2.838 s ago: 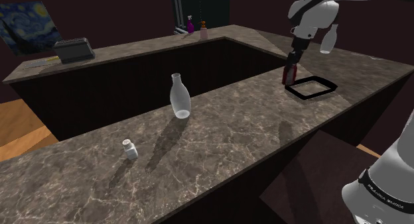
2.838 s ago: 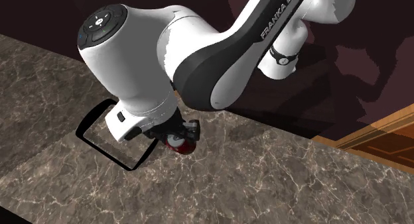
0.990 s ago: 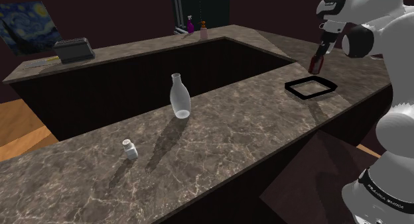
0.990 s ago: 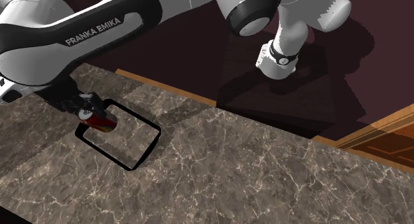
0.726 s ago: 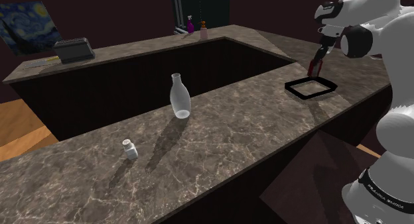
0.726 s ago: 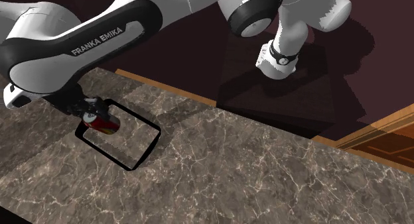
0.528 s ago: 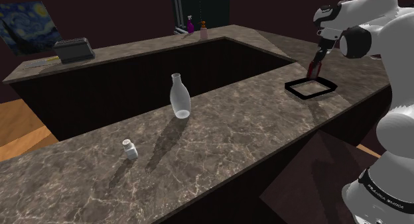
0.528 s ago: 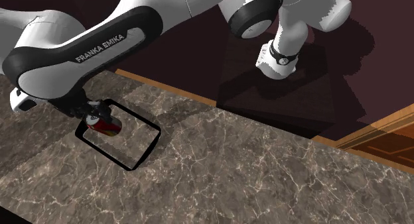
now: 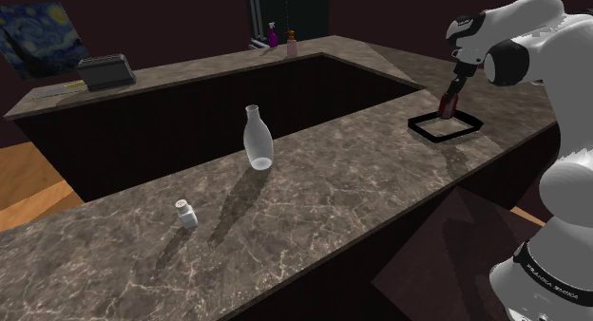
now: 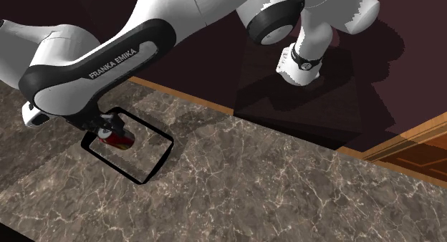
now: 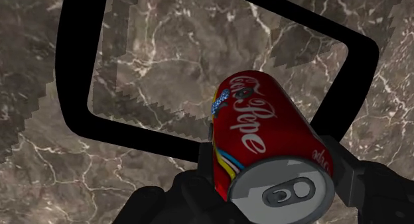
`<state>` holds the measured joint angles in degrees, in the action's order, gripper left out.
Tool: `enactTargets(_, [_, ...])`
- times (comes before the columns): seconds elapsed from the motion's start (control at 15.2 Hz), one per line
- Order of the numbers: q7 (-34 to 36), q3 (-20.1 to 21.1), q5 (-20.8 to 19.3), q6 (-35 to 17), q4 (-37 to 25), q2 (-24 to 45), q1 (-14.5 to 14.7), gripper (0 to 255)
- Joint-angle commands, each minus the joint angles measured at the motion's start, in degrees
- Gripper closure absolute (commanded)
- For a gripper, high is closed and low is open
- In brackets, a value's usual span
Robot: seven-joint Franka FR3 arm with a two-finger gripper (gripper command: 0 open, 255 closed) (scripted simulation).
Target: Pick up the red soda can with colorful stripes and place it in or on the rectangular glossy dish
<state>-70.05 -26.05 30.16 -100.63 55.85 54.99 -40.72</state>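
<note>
I am gripping the red soda can (image 11: 265, 133) with my gripper (image 11: 269, 162) closed against its sides, holding it tilted directly over the black-rimmed rectangular dish (image 11: 76, 73) lying beneath my gripper.

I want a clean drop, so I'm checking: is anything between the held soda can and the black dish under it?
Nothing visible. The gripper clasps the red soda can right over the black dish, whose inside lies bare. The clear bottle and the small shaker stand far off.
</note>
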Motion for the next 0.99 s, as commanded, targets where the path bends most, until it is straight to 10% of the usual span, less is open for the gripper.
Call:
enactTargets(0.0, [0.0, 0.0, 0.0, 0.0, 0.0, 0.0, 0.0, 255])
enactTargets(0.13, [0.0, 0.0, 0.0, 0.0, 0.0, 0.0, 0.0, 255])
enactTargets(0.2, [0.0, 0.0, 0.0, 0.0, 0.0, 0.0, 0.0, 0])
enactTargets(0.92, [1.6, -0.1, -0.6, 7.1, -8.2, 0.3, -2.5, 0])
